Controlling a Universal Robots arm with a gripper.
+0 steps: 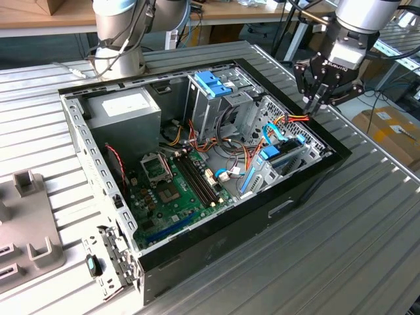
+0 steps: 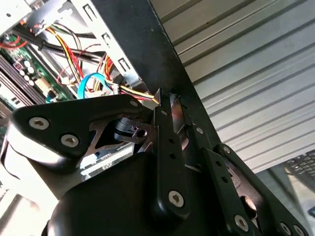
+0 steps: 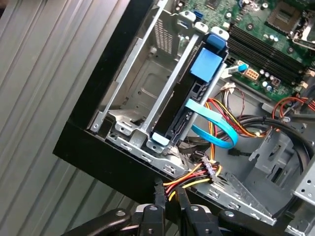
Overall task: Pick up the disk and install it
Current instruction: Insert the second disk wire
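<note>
- The disk [image 3: 189, 105], dark with blue rails, sits on edge in a metal bay inside the open computer case [image 1: 308, 180], near the case's wall on the exterior view's right; in the exterior view it shows at [image 1: 279, 157].
- A flat blue cable [image 3: 216, 130] curves out beside it.
- The gripper [image 1: 319, 98] hangs above that wall's rim, by a red-and-yellow wire bundle [image 3: 189, 179], holding the bundle's end.
- Its jaws stand narrow, nearly together, in the first wrist view [image 3: 168, 199].
- The case lies on a ribbed metal counter [image 1: 367, 236].
</note>
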